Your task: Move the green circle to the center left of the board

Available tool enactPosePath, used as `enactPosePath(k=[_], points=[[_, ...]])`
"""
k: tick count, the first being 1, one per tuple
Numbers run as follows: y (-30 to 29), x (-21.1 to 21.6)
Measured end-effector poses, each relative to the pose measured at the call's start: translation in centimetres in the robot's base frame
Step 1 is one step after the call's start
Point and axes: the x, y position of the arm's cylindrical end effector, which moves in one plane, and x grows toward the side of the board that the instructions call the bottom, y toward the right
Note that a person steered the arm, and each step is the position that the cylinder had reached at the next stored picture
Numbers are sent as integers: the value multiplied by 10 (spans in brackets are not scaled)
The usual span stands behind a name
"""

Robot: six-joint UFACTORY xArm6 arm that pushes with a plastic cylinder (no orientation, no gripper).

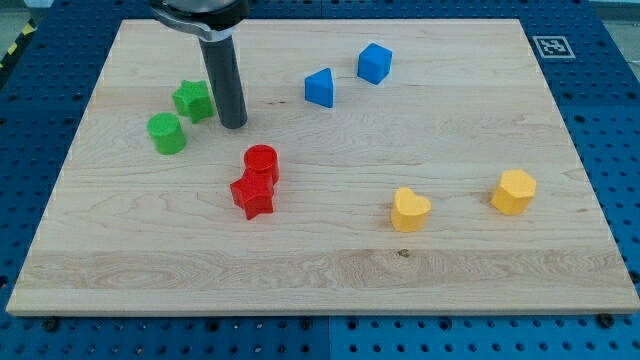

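Note:
The green circle (167, 133) is a short round block on the wooden board (330, 270), at the view's left, a bit above mid-height. A green star (193, 100) sits just up and to the right of it, close to it. My tip (233, 125) rests on the board right of the green star and up-right of the green circle, apart from the circle. The dark rod rises from the tip to the view's top.
A red cylinder (261, 162) and a red star (252, 196) touch each other near the board's middle. A blue triangle block (320, 87) and a blue cube (374, 63) lie at the top centre. A yellow heart (409, 210) and a yellow hexagon-like block (513, 191) lie at the right.

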Motion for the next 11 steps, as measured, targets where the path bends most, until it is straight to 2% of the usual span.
enactPosePath(k=[3, 5, 8, 11], points=[[1, 20], [-40, 20], [-67, 25], [-86, 64]])
